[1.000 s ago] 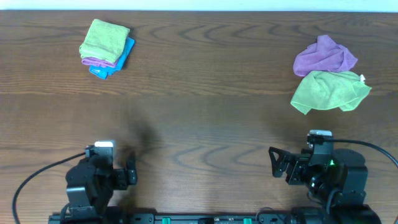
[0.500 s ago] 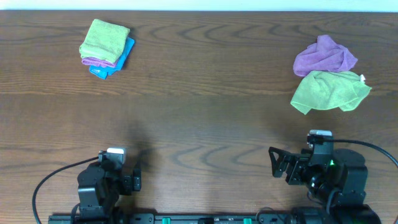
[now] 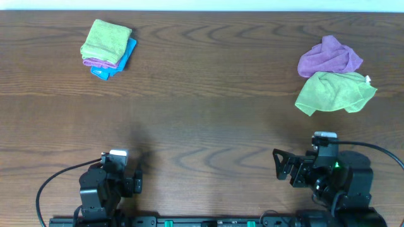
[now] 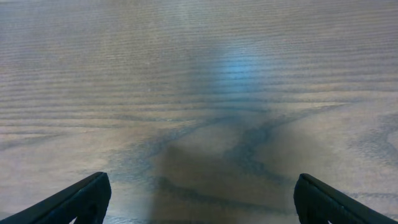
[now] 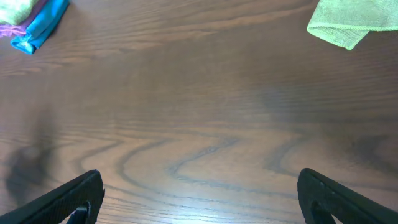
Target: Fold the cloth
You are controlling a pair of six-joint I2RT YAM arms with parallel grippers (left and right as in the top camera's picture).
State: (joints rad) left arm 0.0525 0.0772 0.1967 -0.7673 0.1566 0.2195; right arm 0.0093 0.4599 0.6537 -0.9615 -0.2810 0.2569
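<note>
The cloth (image 3: 106, 40) is lime yellow-green and lies folded on top of a small stack at the table's far left; its corner (image 5: 12, 9) shows at the top left of the right wrist view. My left gripper (image 3: 135, 181) (image 4: 202, 190) rests open over bare wood near the front edge, far from the cloth. On the right side of the front edge, my right gripper (image 3: 281, 165) (image 5: 200, 185) is open too, with nothing between its fingers.
Under the cloth lie a folded purple cloth (image 3: 95, 62) and a blue one (image 3: 124, 58) (image 5: 41, 23). At the far right a crumpled purple cloth (image 3: 329, 55) touches a duller green cloth (image 3: 333, 92) (image 5: 356, 20) with a small white tag (image 3: 368, 79).
The left arm has drawn back toward the front edge and a little to the right. The right arm and the cloths have not moved.
</note>
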